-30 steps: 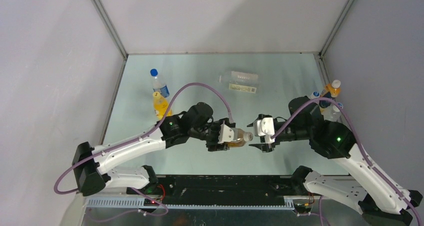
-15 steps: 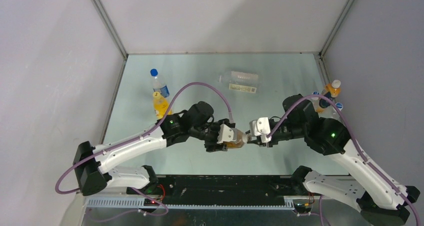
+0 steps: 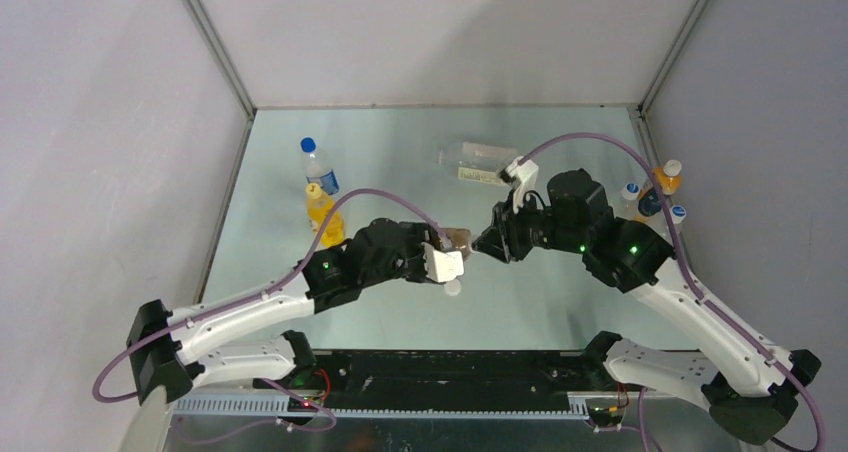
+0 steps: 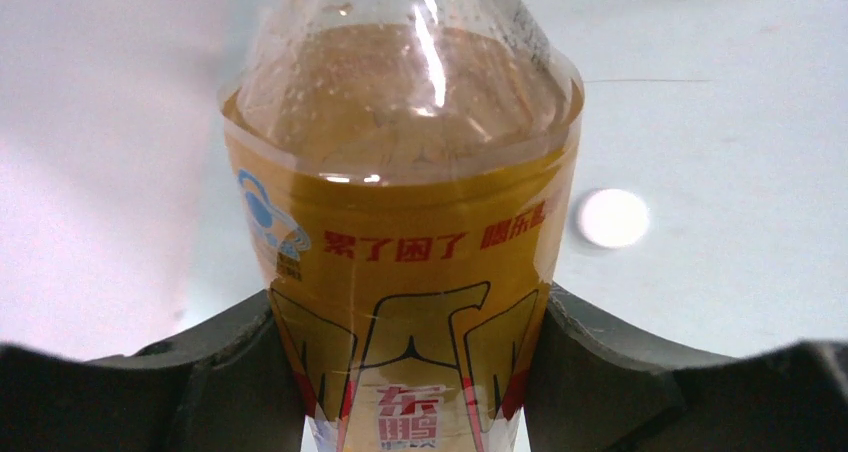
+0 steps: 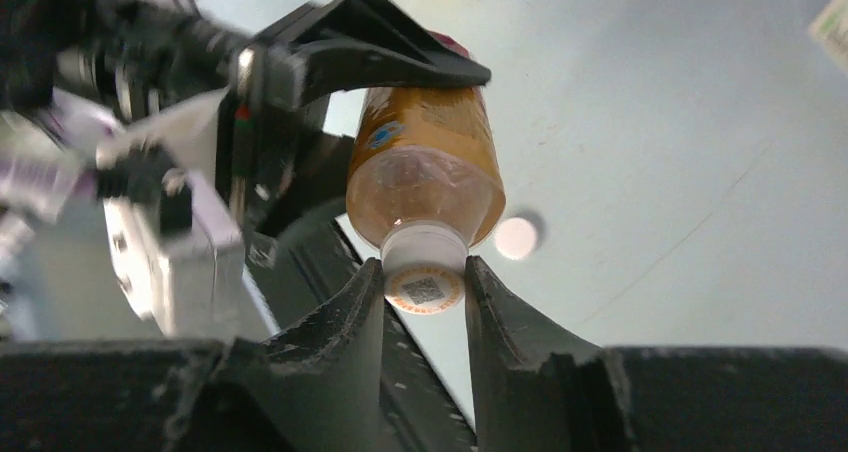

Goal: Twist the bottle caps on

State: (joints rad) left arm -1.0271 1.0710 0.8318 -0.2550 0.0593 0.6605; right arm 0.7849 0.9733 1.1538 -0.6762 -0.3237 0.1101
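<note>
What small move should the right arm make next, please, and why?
Probably twist the right tool to screw it down: it pinches the white cap at the mouth of the brown-drink bottle, which the left tool clamps.

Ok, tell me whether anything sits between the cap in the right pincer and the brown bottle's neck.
Nothing visible. The right pincer is shut on the white cap, right at the neck of the brown bottle gripped by the left pincer. The spare cap lies aside on the table.
</note>
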